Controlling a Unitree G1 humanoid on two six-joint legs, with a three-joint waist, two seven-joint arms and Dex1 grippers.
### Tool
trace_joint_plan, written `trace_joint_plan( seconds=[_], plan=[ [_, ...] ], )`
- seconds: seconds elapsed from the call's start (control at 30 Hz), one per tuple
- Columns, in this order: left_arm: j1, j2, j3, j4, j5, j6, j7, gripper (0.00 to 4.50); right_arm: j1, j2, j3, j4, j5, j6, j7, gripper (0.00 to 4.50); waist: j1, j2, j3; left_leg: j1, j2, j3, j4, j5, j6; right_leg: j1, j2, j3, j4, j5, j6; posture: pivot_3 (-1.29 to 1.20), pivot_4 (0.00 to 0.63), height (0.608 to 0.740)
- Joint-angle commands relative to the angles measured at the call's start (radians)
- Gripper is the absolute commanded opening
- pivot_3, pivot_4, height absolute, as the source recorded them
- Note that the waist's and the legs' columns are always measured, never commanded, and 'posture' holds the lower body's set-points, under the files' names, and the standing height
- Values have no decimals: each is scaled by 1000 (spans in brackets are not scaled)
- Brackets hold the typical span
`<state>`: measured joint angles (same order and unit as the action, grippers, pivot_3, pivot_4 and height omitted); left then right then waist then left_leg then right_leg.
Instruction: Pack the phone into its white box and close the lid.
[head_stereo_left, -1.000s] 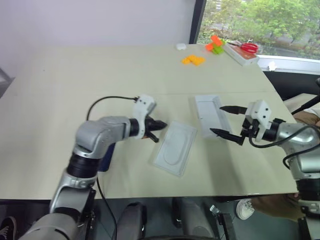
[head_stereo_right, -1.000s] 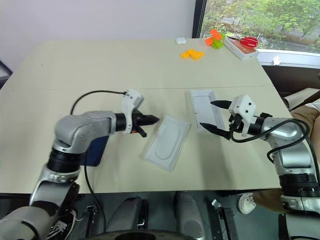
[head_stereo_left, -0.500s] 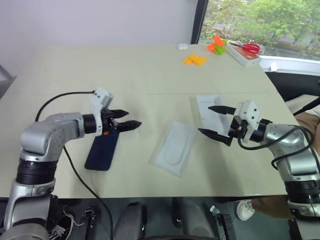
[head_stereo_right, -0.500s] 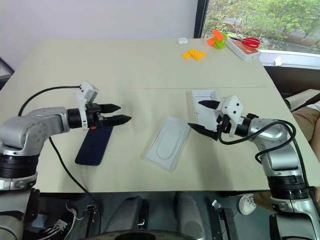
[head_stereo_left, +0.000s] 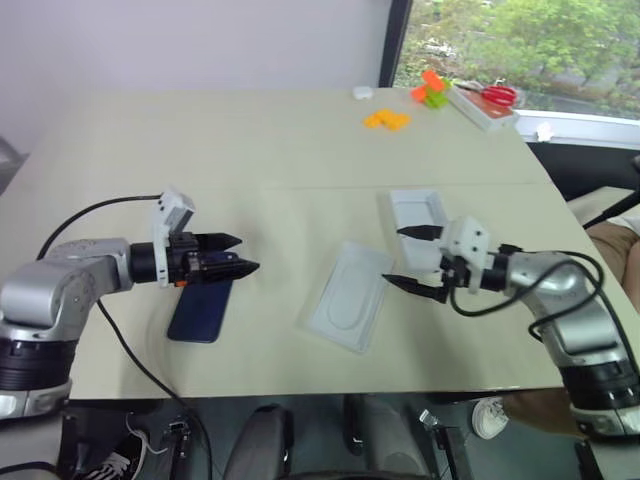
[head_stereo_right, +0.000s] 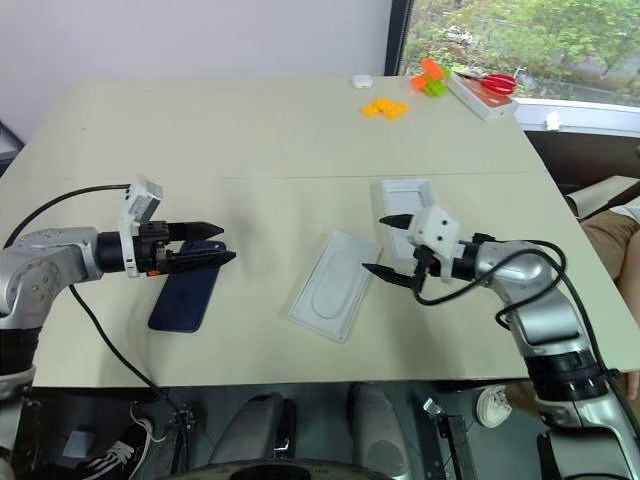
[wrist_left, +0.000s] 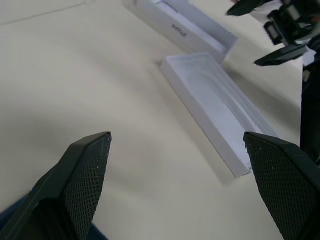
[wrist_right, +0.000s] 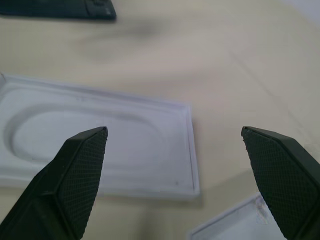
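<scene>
Left gripper (head_stereo_left: 238, 254) is spread wide, nothing between the fingers, hovering well above the table (head_stereo_left: 200, 150). Right under it lies the phone (head_stereo_left: 200, 308), flat on its face near the table's front edge, glossy navy back up. The fingertips reach past the phone's far end and I can't make out any contact with it.

Over on the other side, the right gripper (head_stereo_left: 408, 258) is also gaping, empty, one finger high and one low. It sits between the white lid with the oval recess (head_stereo_left: 350, 295) and the white box (head_stereo_left: 420, 228), the lower finger close to the lid's corner. Whether it touches the lid, I cannot tell.

The white box lies open, beyond the right gripper, just beside the lid's far end, well apart from the phone.

The left wrist view looks between its own fingers (wrist_left: 85, 170) across bare table to the lid, the box behind it, and the right gripper's dark tips. The right wrist view gives the lid's oval recess up close, with the phone's dark edge across the table.

Far off by the window: orange blocks (head_stereo_left: 386, 120) and red scissors (head_stereo_left: 490, 94).
</scene>
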<state>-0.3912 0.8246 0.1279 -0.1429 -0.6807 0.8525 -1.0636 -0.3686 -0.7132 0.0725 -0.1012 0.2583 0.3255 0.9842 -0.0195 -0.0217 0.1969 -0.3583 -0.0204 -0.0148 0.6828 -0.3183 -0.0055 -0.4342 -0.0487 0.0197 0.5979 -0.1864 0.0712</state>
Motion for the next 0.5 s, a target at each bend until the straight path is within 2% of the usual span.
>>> trace_joint_plan(
  seconds=[0.03, 0.33, 0.5],
  plan=[
    [14, 6, 56, -45, -13, -77, -26, 4457, -70, 16, 3, -14, 40, 173, -28, 4500, 3, 0, 0, 0, 0, 0, 0, 0, 0, 0, 0, 0, 0, 0, 0, 0, 150, 740],
    [41, -2, 60, -59, -6, -142, -9, 4457, -121, 28, 18, -24, 49, 291, -42, 4500, 7, 0, 0, -7, -1, -2, 0, 0, 0, -5, 0, -1, -1, 2, 3, 0, 150, 740],
    [28, -27, 32, -54, 4, -159, 16, 4457, -182, 65, 87, -26, -7, 330, -95, 4500, 5, 0, 0, -13, 0, -2, 1, 0, 0, -11, 0, -2, 0, 3, 3, 0, 150, 740]
  ],
)
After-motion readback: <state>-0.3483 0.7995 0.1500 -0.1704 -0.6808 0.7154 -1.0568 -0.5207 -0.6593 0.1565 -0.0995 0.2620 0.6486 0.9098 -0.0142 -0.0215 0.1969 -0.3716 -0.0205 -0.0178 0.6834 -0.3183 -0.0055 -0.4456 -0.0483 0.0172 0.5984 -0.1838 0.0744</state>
